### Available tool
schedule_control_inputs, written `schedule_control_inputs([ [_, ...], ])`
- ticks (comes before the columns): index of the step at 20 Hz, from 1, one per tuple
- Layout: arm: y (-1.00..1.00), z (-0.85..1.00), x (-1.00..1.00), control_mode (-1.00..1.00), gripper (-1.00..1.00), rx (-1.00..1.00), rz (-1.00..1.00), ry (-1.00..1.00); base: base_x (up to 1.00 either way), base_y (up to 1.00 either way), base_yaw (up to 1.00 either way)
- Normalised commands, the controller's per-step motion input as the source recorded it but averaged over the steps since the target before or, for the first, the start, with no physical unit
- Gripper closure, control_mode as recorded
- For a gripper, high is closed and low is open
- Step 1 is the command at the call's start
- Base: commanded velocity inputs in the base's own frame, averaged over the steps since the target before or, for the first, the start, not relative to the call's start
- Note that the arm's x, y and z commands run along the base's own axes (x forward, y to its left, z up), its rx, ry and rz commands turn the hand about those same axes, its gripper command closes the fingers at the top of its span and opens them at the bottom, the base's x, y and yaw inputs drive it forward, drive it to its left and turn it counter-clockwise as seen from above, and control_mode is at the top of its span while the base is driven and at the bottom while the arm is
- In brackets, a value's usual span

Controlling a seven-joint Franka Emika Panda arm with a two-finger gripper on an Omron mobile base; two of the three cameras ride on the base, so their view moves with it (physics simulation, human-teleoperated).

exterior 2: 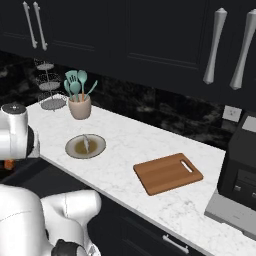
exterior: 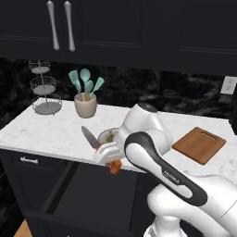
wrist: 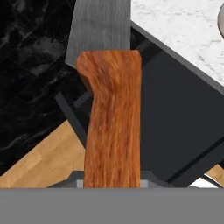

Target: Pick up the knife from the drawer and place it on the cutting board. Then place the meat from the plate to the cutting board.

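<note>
**Tool clamped on knife handle, raised over the open drawer**

I find the tool [exterior: 111,159] closed tight on the knife [exterior: 95,143]. In the hand view the orange-brown handle [wrist: 113,122] runs straight up from between the finger tips, and the grey blade [wrist: 100,30] continues beyond it toward the top of that view. In the left base view I see the blade pointing up and away from the tool, its tip showing against the white tabletop, while the handle end shows below the tool as a small orange stub. The knife is off every surface, carried in the air.

The drawer [exterior: 88,194] stands pulled out below the front edge of the tabletop [exterior: 51,134], directly beneath the tool. In the hand view its dark grey inside lies behind the handle.

The plate [exterior 2: 85,146] sits near the front edge of the tabletop, toward its left part, with the meat [exterior 2: 86,142] lying on it as a thin pale strip. In the left base view the plate is largely hidden behind the arm.

The cutting board [exterior 2: 168,173] lies flat toward the right part of the tabletop, well apart from the plate, its slot handle turned to the back right. Its surface is bare.

A beige cup of teal spatulas [exterior: 85,95] stands toward the back edge, behind the plate.
</note>
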Motion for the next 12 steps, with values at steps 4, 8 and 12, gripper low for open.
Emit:
schedule_control_inputs([
  [4,-0.91,0.00,-0.03,-1.00,1.00,-0.13,-0.52,0.35,0.00,0.00,0.00],
  [8,-0.77,0.00,0.00,-1.00,1.00,-0.31,-0.54,0.12,0.00,0.00,0.00],
  [12,-0.74,0.00,0.04,-1.00,1.00,-0.35,-0.38,0.00,0.00,0.00,0.00],
])
